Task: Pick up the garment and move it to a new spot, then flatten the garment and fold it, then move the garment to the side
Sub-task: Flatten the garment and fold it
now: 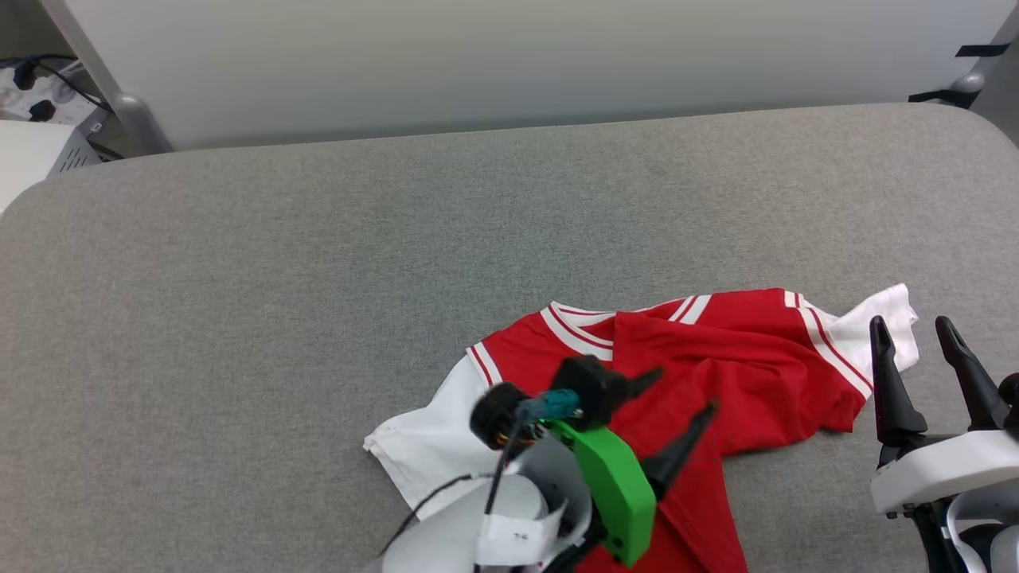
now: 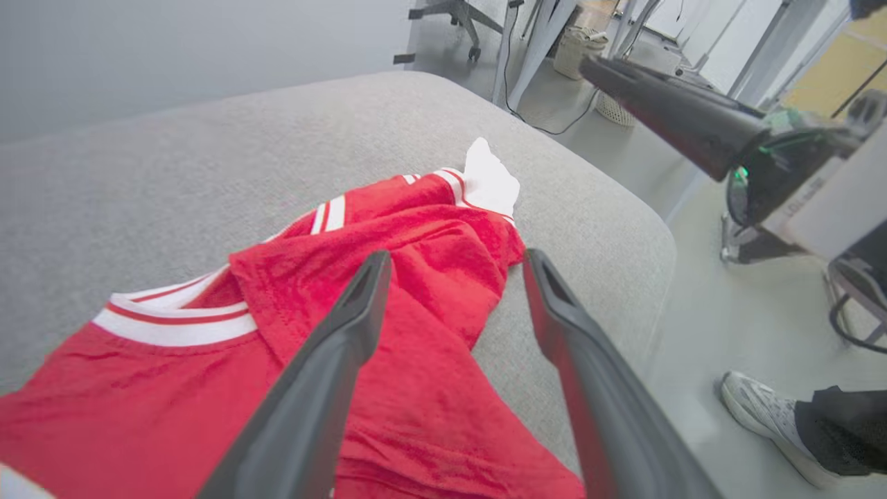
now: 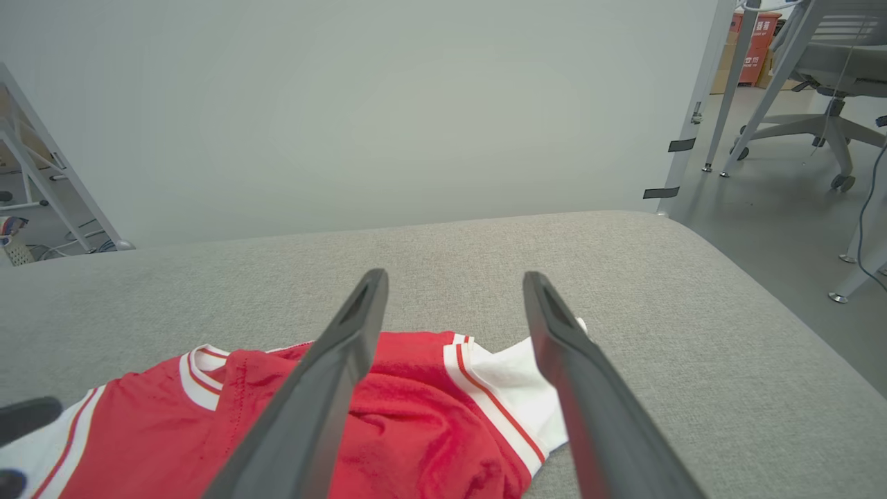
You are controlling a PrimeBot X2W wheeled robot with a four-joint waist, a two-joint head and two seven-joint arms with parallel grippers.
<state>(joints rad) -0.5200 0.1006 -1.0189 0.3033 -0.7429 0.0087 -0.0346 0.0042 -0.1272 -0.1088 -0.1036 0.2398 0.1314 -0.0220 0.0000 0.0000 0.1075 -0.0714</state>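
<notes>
Garment (image 1: 740,358) lies rumpled on the grey padded surface (image 1: 318,278), toward the near right part of it in the head view; red body bunched and folded over itself, striped collar (image 1: 577,326) on the far side, one white sleeve (image 1: 422,446) spread at the left, the other white sleeve (image 1: 884,314) at the right end; a red flap runs down to the bottom edge of that view. Left gripper (image 1: 683,391) hangs over the red middle, fingers spread wide, nothing pinched between them; from the left wrist view, cannot tell whether the tips touch the cloth. Left arm's green bracket (image 1: 617,489), black camera housing (image 1: 501,414) and a loose black cable (image 1: 446,497) cover the lower middle of the shirt from the head camera. Right gripper (image 1: 910,325) stands just beside the right sleeve, fingers upright and wide apart, empty; in its own wrist view the two fingers frame that sleeve and the red shoulder. Behind the surface, a plain pale wall panel (image 1: 509,64); slanted metal leg (image 1: 119,103) and a white box with plugs (image 1: 36,135) at far left. Off the right edge: bare floor, an office chair (image 3: 824,76), a red carton (image 3: 759,41), a woven basket (image 2: 578,45), and a person's pale shoe (image 2: 766,409) close to the surface's corner.
</notes>
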